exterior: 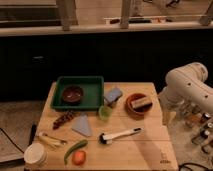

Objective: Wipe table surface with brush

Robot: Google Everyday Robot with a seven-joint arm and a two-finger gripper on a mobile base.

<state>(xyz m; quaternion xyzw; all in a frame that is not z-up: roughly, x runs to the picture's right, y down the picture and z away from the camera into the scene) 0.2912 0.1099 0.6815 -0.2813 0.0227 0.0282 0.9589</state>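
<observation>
The brush (120, 135) lies flat on the light-wood table surface (135, 150), right of the middle. Its white handle points right and its dark bristle head (103, 138) points left. My white arm (187, 87) stands off the table's right side. The gripper (167, 117) hangs down at the table's right edge, apart from the brush and to the right of its handle end. Nothing shows in it.
A green tray (95, 85) with a dark bowl (72, 94) sits at the back left. A brown scrubber (142, 103) lies in an orange dish. A blue sponge (113, 95), green cup (105, 112), grey cloth (82, 125), green chilli (75, 149), orange fruit (78, 158) and white cup (35, 154) are around the brush.
</observation>
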